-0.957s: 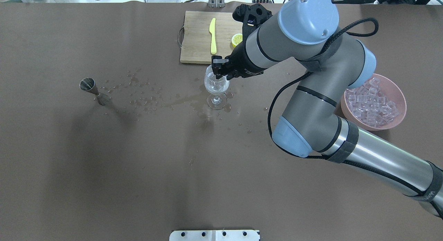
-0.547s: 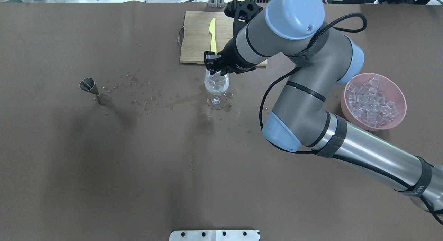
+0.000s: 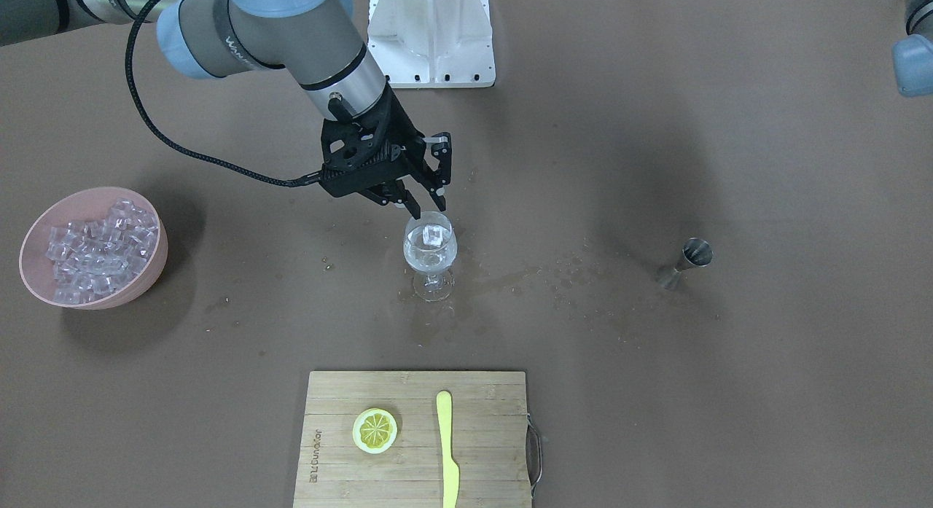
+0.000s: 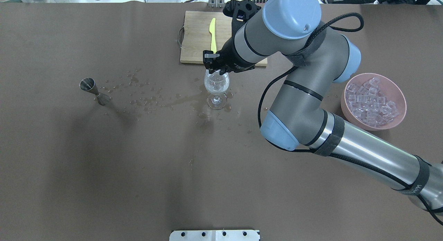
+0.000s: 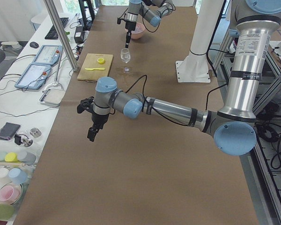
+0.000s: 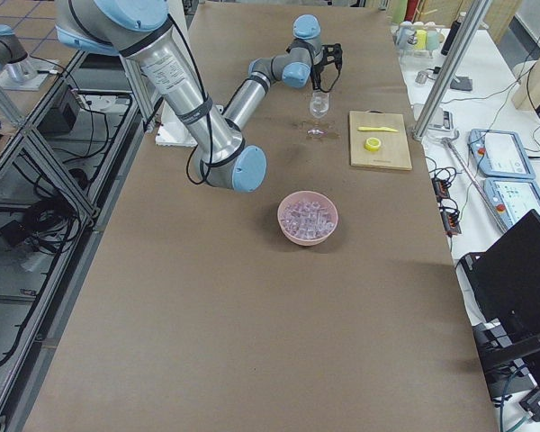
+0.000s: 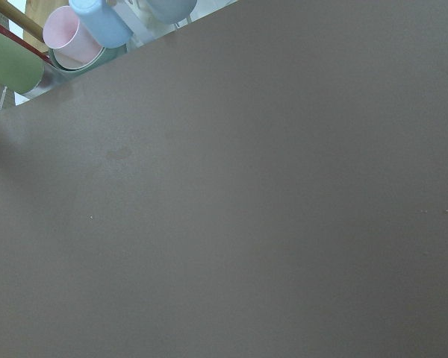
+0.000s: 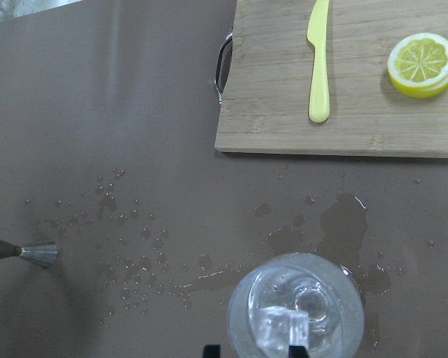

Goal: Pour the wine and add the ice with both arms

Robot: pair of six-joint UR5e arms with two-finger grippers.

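A clear stemmed glass point(image 4: 216, 85) stands mid-table and holds a little clear wine and one ice cube point(image 3: 435, 233). My right gripper point(image 3: 426, 204) hangs just above its rim, open and empty, the cube below its fingertips point(image 8: 209, 349). The right wrist view looks down into the glass point(image 8: 295, 313) with the cube point(image 8: 280, 328) inside. A pink bowl point(image 4: 398, 95) heaped with ice cubes point(image 4: 371, 102) stands at the right. My left gripper point(image 5: 92, 133) hovers over bare table far from the glass. I cannot tell whether it is open or shut.
A steel jigger point(image 4: 92, 90) stands left of the glass, with spilled drops and a wet patch point(image 4: 180, 101) between them. A wooden board point(image 3: 415, 479) beyond the glass carries a lemon slice point(image 3: 375, 429) and a yellow knife point(image 3: 446, 450). A white stand point(image 3: 430, 34) is at the robot's side.
My right gripper has shifted a little left and towards the board while staying over the glass. The glass, bowl and jigger have not moved.
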